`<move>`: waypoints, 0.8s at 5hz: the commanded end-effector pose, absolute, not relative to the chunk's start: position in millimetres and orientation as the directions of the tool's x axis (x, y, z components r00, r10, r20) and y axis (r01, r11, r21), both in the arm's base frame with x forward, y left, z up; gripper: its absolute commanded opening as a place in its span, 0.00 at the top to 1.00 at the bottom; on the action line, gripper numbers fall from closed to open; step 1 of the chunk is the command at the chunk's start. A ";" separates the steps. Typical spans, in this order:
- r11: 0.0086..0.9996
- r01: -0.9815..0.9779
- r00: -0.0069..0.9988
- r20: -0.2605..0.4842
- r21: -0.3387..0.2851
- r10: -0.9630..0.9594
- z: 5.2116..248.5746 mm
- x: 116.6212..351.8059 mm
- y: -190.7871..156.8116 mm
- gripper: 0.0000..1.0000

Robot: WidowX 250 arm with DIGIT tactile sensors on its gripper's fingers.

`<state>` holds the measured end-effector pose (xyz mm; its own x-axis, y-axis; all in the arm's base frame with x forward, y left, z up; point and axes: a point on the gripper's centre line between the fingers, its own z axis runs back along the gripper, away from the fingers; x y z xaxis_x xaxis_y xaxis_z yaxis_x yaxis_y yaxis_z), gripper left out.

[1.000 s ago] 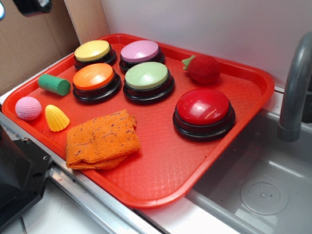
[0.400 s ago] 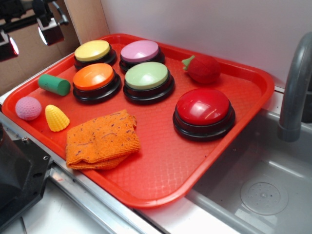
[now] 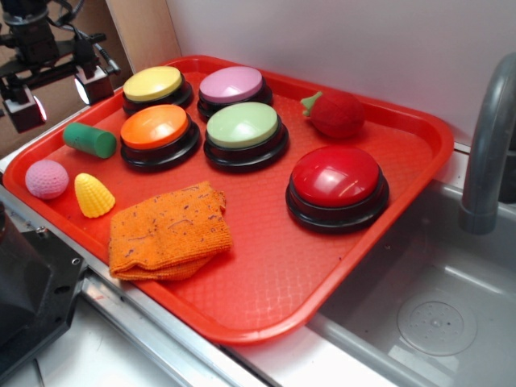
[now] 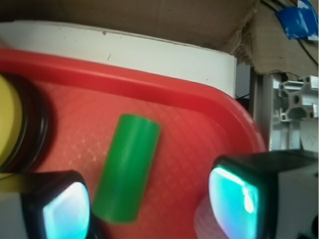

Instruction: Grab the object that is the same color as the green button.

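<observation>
Claw (image 3: 56, 95): hangs above the far left corner of the tray, over the green cylinder; jaws spread wide apart, grasping nothing. In the wrist view its two fingers (image 4: 57, 206) sit low in the picture, one on each side of the cylinder's near end, neither touching it.

Green cylinder (image 3: 89, 140): lies on its side on the tray floor near the left rim, just left of the orange button, apart from it. From the wrist (image 4: 127, 167) it runs slantwise between the fingers, with the yellow button's black base close on one side.

Green button (image 3: 243, 125): pale green dome on a black base, middle of the tray, right of the orange button and in front of the pink one.

Orange button (image 3: 156, 126): beside the green button, in front of the yellow one.

Yellow button (image 3: 153, 83): far left of the button group; its edge (image 4: 10, 127) shows at the left of the wrist view.

Pink button (image 3: 231, 84): far row, right of the yellow one.

Red button (image 3: 335, 177): larger than the others, on the right part of the tray.

Red strawberry toy (image 3: 334, 113): near the far rim, behind the red button.

Pink ball (image 3: 46, 178): by the left rim, next to the yellow corn toy (image 3: 93, 194).

Orange cloth (image 3: 168, 230): folded, at the near side of the tray.

Tray (image 3: 274, 282): red, textured, resting on the counter (image 3: 97, 355) beside a sink (image 3: 419, 314) with a grey faucet (image 3: 490, 145).
</observation>
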<state>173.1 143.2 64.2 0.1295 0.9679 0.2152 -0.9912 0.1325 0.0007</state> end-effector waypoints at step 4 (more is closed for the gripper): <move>0.138 -0.983 0.118 0.162 -0.117 0.980 21.8 161.1 162.4 0.00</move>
<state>175.6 158.1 17.8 0.1311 0.9803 0.1475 -0.9838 0.1470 -0.1026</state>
